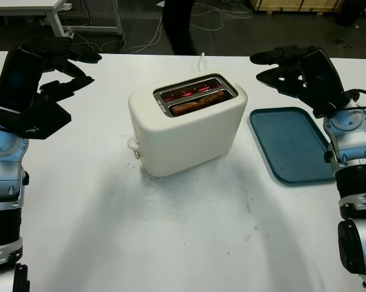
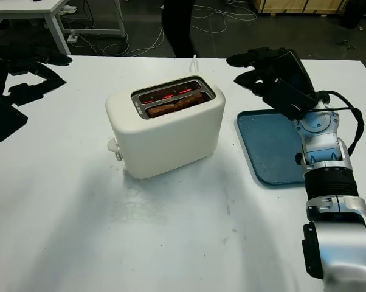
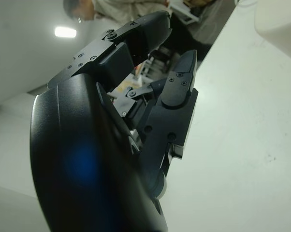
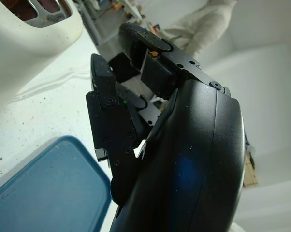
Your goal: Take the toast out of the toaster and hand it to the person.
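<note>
- One slice of toast (image 1: 200,102) is seen sunk in the nearer slot of the toaster (image 1: 186,125), its browned top edge just below the slot rim.
- The farther slot is lit red by glowing elements; whether anything sits in it cannot be told.
- One cream two-slot toaster is counted, standing upright near the middle of the white table (image 1: 171,231), with a round knob (image 1: 133,145) on its near-left end and a white cord (image 1: 203,61) running off behind it toward the table's far edge.
- One blue tray (image 1: 292,143) lies flat on the table just to the right of the toaster, apart from it and with nothing on it.
- The right hand (image 2: 274,76) is held above the table over the far end of the tray, released and grasping nothing; it is not touching the toaster.
- The left hand (image 1: 55,73) is held over the table's far-left part, well apart from the toaster, likewise released and empty.
- The table top is marked with faint scuffs and small specks.
- Beyond the far edge a dark floor with loose cables (image 1: 140,42) is seen, two legs of a white bench (image 1: 55,18) at the far left, and the dark-clothed legs of one person (image 1: 180,24) standing behind the table.
</note>
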Tool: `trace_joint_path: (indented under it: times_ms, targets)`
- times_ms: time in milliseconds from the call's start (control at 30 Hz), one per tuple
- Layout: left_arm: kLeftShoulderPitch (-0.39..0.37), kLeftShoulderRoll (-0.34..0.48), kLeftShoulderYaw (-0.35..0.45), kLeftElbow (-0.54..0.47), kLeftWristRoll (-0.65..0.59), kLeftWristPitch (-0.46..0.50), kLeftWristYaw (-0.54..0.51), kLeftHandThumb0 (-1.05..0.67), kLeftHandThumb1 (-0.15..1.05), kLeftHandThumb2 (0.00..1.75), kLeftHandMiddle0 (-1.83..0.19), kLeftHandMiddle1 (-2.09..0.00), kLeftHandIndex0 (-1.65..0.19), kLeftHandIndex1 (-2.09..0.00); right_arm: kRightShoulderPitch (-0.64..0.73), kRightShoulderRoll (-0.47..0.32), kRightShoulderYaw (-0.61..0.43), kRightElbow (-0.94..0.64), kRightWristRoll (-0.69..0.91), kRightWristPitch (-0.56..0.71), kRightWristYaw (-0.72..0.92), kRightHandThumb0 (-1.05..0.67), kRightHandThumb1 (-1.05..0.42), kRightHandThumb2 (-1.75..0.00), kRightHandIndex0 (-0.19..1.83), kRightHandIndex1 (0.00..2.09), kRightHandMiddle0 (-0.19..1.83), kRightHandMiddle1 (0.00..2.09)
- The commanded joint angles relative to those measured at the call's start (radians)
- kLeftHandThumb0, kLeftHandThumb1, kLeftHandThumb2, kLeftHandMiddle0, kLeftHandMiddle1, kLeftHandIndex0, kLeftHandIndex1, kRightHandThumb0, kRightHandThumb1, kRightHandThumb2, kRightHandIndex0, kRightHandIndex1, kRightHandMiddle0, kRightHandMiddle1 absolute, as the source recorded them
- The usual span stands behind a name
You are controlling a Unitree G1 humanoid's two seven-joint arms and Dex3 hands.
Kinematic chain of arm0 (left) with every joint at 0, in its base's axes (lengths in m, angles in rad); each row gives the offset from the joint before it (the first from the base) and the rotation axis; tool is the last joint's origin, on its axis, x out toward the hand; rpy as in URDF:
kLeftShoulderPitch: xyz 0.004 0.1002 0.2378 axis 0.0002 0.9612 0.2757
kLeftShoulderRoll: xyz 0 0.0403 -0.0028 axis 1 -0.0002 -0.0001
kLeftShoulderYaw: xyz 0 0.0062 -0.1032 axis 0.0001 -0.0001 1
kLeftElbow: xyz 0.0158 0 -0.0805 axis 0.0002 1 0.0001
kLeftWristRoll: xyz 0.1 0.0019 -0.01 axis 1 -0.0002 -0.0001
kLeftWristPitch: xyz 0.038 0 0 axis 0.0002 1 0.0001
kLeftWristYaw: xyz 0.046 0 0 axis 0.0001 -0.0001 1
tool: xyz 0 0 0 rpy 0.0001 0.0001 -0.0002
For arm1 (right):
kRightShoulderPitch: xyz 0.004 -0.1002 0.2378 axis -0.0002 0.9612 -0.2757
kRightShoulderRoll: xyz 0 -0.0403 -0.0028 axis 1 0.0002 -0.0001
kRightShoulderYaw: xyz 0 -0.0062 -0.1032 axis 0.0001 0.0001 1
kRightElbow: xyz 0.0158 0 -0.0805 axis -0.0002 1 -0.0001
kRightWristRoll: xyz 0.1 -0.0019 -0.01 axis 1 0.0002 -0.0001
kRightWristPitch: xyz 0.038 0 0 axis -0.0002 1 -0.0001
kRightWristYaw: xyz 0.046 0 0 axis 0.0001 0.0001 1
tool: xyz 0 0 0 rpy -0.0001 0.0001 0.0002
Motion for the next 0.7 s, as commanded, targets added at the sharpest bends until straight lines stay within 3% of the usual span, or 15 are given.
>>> trace_joint_path:
  times_ms: [0,667]
  targets:
    - [0.007,-0.001,-0.002,-0.011,-0.004,0.004,-0.005,-0.09,0.86,0.02,-0.77,-0.86,-0.85,-0.44,-0.002,-0.006,-0.009,-0.002,0.011,0.0,0.002,-0.24,-0.92,-0.08,0.99,0.27,0.93,0.01]
    - [0.024,0.013,-0.002,-0.042,0.012,0.03,-0.018,0.01,0.86,0.02,-0.77,-0.83,-0.82,-0.44,-0.009,0.003,-0.01,0.001,0.021,-0.004,0.009,-0.21,-0.92,-0.09,0.97,0.27,0.91,0.0]
